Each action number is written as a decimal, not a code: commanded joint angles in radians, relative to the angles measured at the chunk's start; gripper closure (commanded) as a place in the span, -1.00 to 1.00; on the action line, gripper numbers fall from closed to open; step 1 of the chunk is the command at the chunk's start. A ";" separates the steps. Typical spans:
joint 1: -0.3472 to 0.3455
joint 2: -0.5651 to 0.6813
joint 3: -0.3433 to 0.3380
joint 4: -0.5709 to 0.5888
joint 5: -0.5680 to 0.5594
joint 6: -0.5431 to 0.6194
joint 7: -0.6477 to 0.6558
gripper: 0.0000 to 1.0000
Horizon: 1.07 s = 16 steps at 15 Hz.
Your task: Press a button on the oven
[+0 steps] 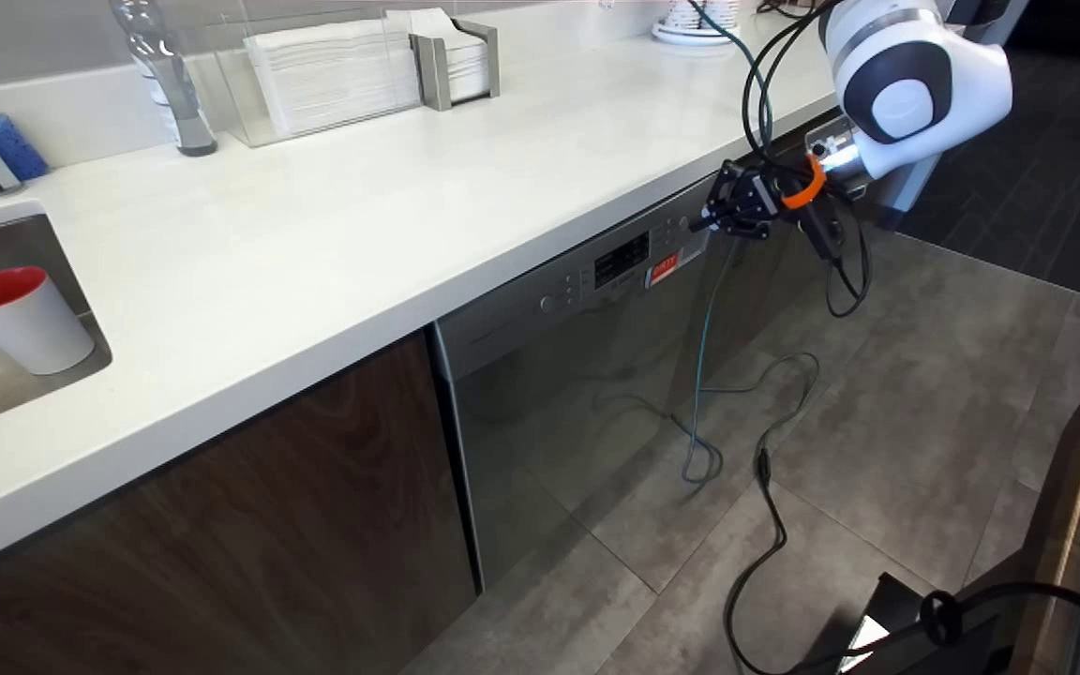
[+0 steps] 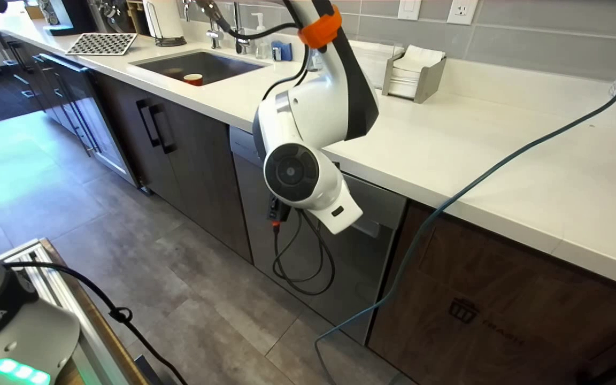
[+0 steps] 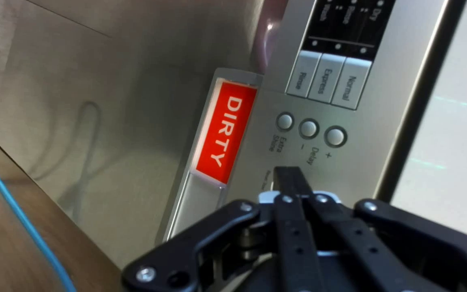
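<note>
Black, two-fingered, jointed end effector (image 3: 292, 178), low in the wrist view: fingers clenched together, nothing seen between the tips. I judge that good for poking.

Behind them a pale, rounded edge (image 3: 268, 197) peeks out either side, mostly hidden; probably a larger button. Can't tell whether the tips touch the silver metal control panel (image 3: 371, 125).

Just above the tips in that frame: three small, round, silver buttons (image 3: 309, 128); above those, three flat, rectangular, silver keys (image 3: 326, 78); at the top edge, a glossy black display (image 3: 347, 24). Frame centre: a red-and-white rectangular DIRTY sign (image 3: 226, 132).

All this belongs to what the task calls an oven (image 1: 577, 403), brushed stainless steel, mid-frame in an exterior view, under the long white table (image 1: 362, 216). Labels read Wash, Rinse, Dry; I'd guess dishwasher.

White, rounded arm (image 2: 313, 117) blocks the contact area in an exterior view; I'd judge the touch from the wrist view.

Step in hand, my reading: final approach. Centre the joined tips on one button, come in square, push short and soft, back straight out, check the display. A slanted push could skid onto a neighbour. Labels run sideways in the wrist view, so I'd nudge and watch before committing.
</note>
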<state>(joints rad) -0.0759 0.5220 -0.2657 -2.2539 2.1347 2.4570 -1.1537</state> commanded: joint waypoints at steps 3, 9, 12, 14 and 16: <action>-0.002 0.019 -0.011 0.025 0.053 -0.016 -0.023 1.00; -0.006 0.023 -0.015 0.025 0.037 -0.017 -0.005 1.00; -0.010 0.012 -0.017 0.013 0.014 -0.022 0.011 1.00; -0.010 0.017 -0.016 0.016 0.014 -0.024 0.013 1.00; -0.007 0.035 -0.008 0.032 0.027 -0.031 0.015 1.00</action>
<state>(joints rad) -0.0769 0.5282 -0.2795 -2.2454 2.1537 2.4544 -1.1505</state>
